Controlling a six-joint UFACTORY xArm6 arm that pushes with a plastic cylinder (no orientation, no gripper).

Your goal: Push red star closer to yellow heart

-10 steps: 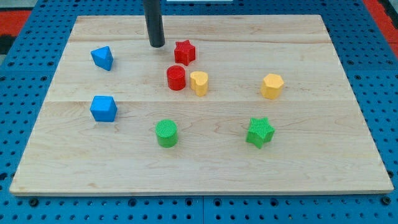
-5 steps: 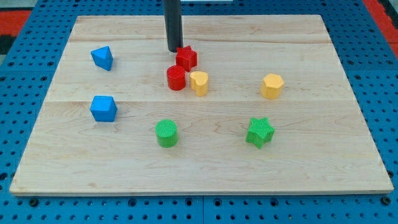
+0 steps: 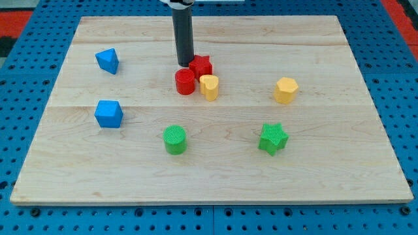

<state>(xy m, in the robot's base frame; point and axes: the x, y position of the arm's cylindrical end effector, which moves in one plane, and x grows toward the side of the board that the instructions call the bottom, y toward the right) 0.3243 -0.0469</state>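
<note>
- Camera view: my tip (image 3: pixel 185 64) rests on the wooden board (image 3: pixel 326 170), at the upper left edge of the red star (image 3: pixel 201 66) and touching it or very nearly so. The rod has no jaws and holds nothing; it only presses against the block's side.
- The red star sits just above the yellow heart (image 3: pixel 209 86), apparently touching its top edge.
- A red cylinder (image 3: pixel 185 82) stands directly to the left of the yellow heart, nearly touching it, and just below my tip. The three blocks form a tight cluster near the board's upper middle.
- A yellow hexagonal block (image 3: pixel 286 90) lies well apart on the view's right, level with the heart.
- A green cylinder (image 3: pixel 175 140) lies below the cluster, toward the view's bottom.
- A green star (image 3: pixel 273 138) lies at the lower right, below the yellow hexagonal block.
- On the view's left are two blue blocks: a blue wedge-like block (image 3: pixel 107 61) nearer the top and a blue cube-like block (image 3: pixel 108 113) beneath it; their exact shapes are hard to make out.
- The board rests on a blue perforated table (image 3: pixel 19 78).
</note>
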